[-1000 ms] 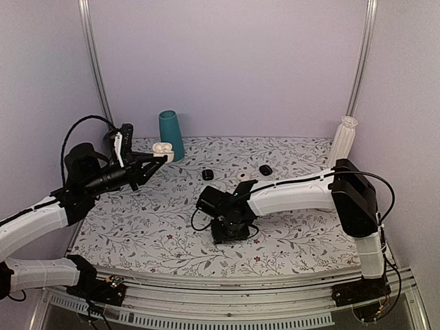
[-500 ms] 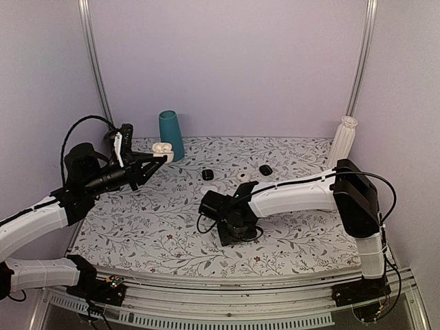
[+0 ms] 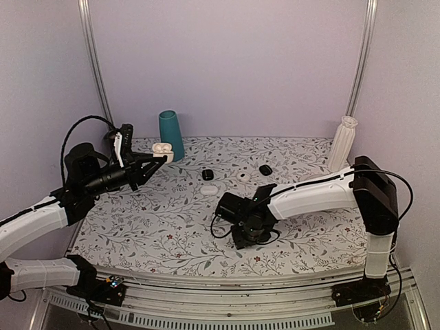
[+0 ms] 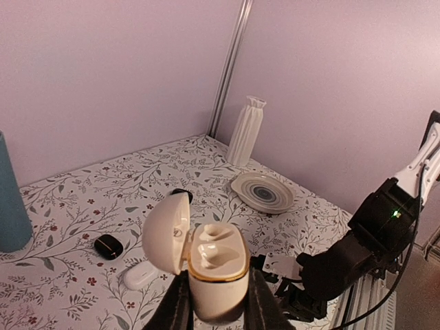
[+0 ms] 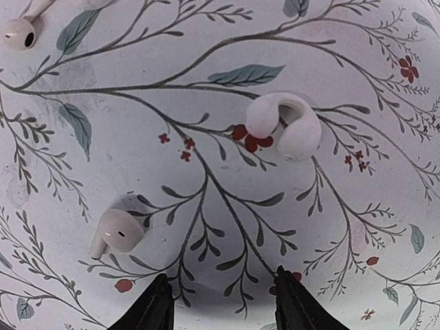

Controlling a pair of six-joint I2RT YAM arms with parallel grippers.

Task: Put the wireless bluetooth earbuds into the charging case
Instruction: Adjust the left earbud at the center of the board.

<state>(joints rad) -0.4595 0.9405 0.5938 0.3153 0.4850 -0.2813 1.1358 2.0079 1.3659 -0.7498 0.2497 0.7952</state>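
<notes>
Left arm [image 3: 34, 223] and right arm [image 3: 313, 196]: white shell links, black joint housings, black cable [image 3: 86, 122] looped behind each jaw pair; right gripper [image 5: 221, 292] fingers [image 5: 157, 306] black, tapered.

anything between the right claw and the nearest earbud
No, the right wrist view shows only bare flowered tabletop between right claw and earbud.

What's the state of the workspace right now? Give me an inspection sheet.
Surface: floral-print tabletop, flat.
Job's things: charging case open, held aloft; earbud and second earbud loose on the print.
Clutter: teal cup, white vase, striped plate, black lumps, C-shaped white piece.
Hands: left hand shut on the case; right hand open, empty, low over the table.
Cables: black loop over the left arm.
Surroundings: lilac walls, metal posts.
</notes>
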